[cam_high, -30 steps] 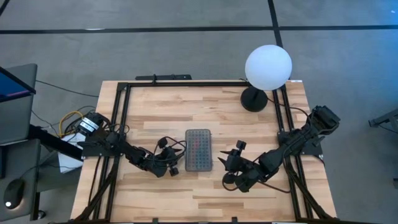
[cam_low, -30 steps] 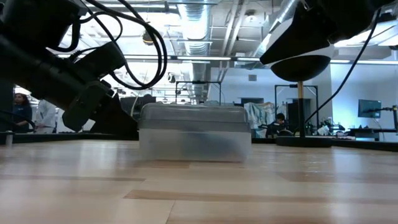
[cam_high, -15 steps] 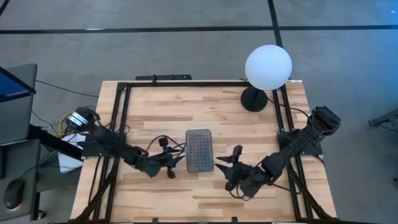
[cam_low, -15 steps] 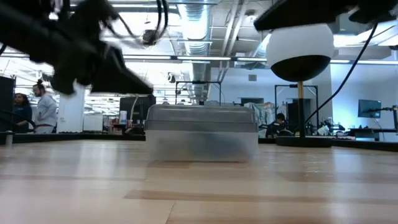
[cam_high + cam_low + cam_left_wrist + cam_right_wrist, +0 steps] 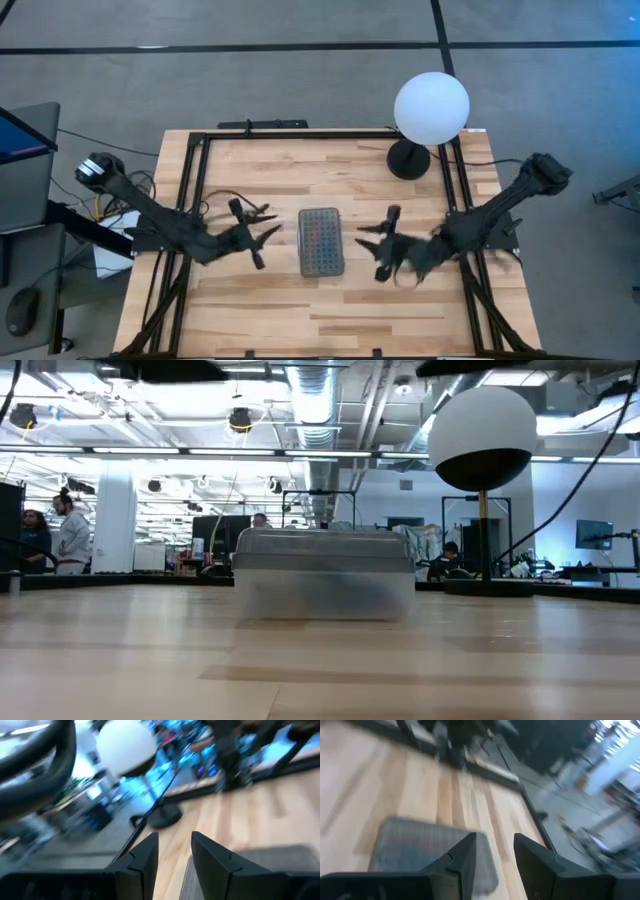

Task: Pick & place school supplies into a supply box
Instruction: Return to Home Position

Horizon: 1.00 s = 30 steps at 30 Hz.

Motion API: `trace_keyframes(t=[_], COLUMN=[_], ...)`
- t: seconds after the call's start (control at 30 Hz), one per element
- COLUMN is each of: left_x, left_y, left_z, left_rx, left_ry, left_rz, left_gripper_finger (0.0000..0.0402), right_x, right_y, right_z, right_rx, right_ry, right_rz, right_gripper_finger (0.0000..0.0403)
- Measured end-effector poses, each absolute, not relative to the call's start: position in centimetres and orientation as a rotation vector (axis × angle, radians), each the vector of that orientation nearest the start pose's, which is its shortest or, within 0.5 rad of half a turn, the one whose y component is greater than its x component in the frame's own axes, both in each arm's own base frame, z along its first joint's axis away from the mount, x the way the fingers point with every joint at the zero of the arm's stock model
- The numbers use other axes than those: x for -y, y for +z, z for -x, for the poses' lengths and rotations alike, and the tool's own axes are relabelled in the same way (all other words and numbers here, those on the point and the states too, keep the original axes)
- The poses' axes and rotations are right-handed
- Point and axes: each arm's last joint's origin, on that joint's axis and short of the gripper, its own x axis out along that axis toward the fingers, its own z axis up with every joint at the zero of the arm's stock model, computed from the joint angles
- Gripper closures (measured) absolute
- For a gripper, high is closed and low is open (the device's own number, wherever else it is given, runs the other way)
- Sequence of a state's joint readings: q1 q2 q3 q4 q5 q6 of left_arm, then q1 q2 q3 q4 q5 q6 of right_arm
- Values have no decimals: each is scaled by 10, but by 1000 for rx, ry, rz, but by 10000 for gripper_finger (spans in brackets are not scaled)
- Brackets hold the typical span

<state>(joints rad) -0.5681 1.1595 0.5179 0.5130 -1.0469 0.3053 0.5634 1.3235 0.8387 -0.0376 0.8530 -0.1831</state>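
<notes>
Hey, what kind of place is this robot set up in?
Most likely a robotics lab in an open, industrial-style hall. Exposed ceiling ducts and strip lights run overhead, people stand in the room behind, and the left gripper and right gripper hover over a framed wooden table.

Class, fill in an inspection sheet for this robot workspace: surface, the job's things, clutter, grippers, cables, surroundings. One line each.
Surface: wooden table, with a black frame round its edge.
Job's things: supply box at mid-table, grey lid shut; no loose school supplies seen.
Clutter: white globe lamp near a corner on the right arm's side; nothing else seen.
Grippers: left gripper open, beside the box on its left, apart from it; right gripper open, on its right, also apart.
Cables: bundle of yellow and black wires off the table's left edge.
Surroundings: grey floor; monitor to the left; people in the room behind.
</notes>
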Motion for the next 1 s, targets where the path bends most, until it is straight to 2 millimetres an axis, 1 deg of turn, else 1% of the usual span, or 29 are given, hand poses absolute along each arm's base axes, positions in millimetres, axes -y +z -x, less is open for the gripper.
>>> trace_keyframes(t=[0.07, 0.13, 0.23, 0.3, 0.37, 0.47, 0.53, 0.6, 0.67, 0.77, 0.9, 1.0], left_x=[94, 85, 71, 59, 47, 31, 22, 15, 10, 3, -3, -4], left_y=[252, 264, 266, 261, 252, 236, 225, 218, 211, 196, 184, 179], left_z=[-198, -190, -178, -169, -160, -144, -134, -124, -116, -108, -103, -100], left_rx=[-115, -59, 2, 29, 43, 72, 115, 168, 211, 237, 148, 105], left_ry=[390, 290, 135, 103, 126, 174, 173, 154, 146, 165, 174, 163], left_rz=[-386, -368, -359, -350, -329, -291, -275, -268, -259, -246, -210, -188], left_gripper_finger=[290, 290, 290, 290, 290, 290, 290, 290, 290, 290, 290, 290], right_x=[-111, -91, -61, -43, -28, -7, 4, 13, 20, 27, 31, 31], right_y=[266, 272, 268, 260, 250, 235, 228, 223, 222, 220, 209, 194], right_z=[-235, -224, -208, -198, -189, -177, -172, -169, -168, -168, -169, -163], right_rx=[-348, -253, -103, -16, 42, 87, 106, 117, 123, 109, 64, 70], right_ry=[-186, -124, -50, -35, -41, -63, -58, -40, -13, 1, -10, -23], right_rz=[483, 446, 408, 392, 374, 329, 303, 284, 273, 258, 250, 242], right_gripper_finger=[278, 278, 278, 278, 278, 278, 278, 278, 278, 278, 278, 278])
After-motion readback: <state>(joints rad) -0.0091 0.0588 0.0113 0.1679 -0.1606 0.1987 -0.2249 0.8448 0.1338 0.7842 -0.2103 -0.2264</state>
